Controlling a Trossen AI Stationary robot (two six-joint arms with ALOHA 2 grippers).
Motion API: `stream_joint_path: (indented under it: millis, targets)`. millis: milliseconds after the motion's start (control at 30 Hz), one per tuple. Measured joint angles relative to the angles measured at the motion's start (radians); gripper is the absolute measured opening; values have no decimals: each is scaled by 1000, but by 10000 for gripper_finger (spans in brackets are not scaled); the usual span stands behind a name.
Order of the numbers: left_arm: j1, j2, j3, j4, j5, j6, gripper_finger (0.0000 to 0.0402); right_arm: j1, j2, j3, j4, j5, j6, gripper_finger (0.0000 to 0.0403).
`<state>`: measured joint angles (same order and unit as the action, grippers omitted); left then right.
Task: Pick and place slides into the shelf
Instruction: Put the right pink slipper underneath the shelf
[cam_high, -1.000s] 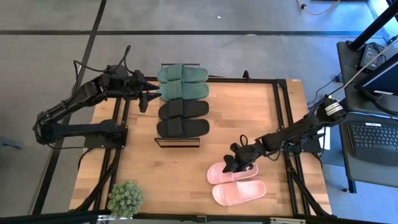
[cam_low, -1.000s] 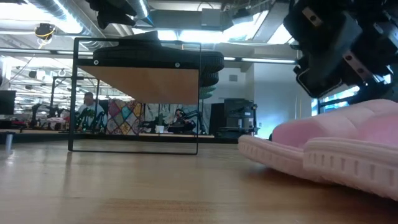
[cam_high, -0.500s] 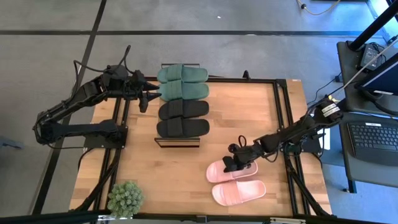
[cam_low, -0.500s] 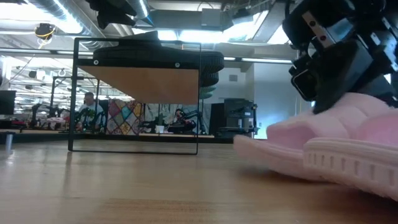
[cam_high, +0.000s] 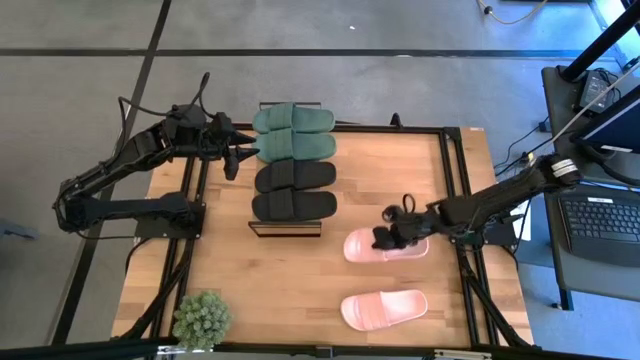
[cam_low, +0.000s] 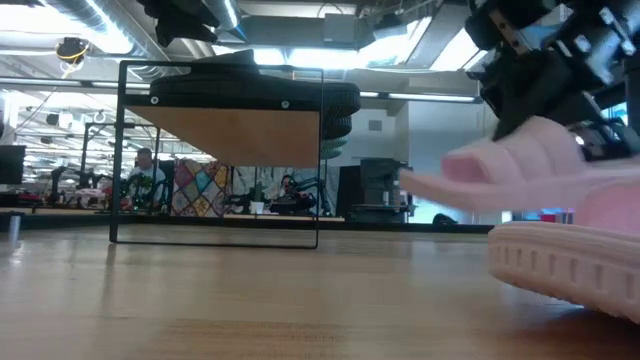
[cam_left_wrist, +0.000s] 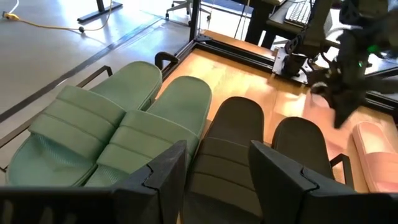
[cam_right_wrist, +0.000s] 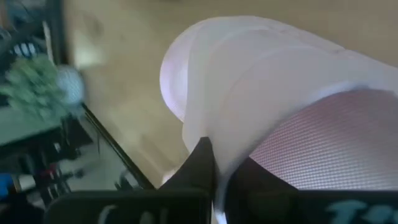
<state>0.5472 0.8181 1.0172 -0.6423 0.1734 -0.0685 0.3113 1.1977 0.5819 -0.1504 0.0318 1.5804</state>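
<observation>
The shelf stands at the table's far left with two dark green slides and two black slides lying on its top plank. My left gripper hovers open just left of them; its wrist view looks over the green slides and black slides. A pale pink slide hangs above the table's right half, with my right gripper shut on it. The second pink slide lies sole down near the front edge. My right gripper pinches the pink slide's broad strap at its edge between the two fingers. It comes from the table's right side, slanting down. The slide hangs clear of the table, roughly level, behind the other pink slide.
A small green potted plant stands at the table's front left corner. Black frame rails run along the table's right and left sides. Bare wood lies between the shelf and the pink slides. A desk with a keyboard stands off the right edge.
My right gripper has taken hold of the farther pink slide, raised it clear of the table and carried it toward the far edge. The nearer pink slide has stayed where it lay.
</observation>
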Motion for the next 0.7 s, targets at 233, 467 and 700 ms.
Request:
stream_joint_path:
  millis: [233, 467, 700]
  targets:
    - [0, 0, 0, 1, -1, 0, 165, -161, -119, 0, -68, 67, -83, 12]
    - [0, 0, 0, 0, -1, -1, 165, -401, -91, 0, -113, -1, -261, 12]
    - [0, 0, 0, 0, -1, -2, 165, -705, -40, 0, -63, -168, -516, 12]
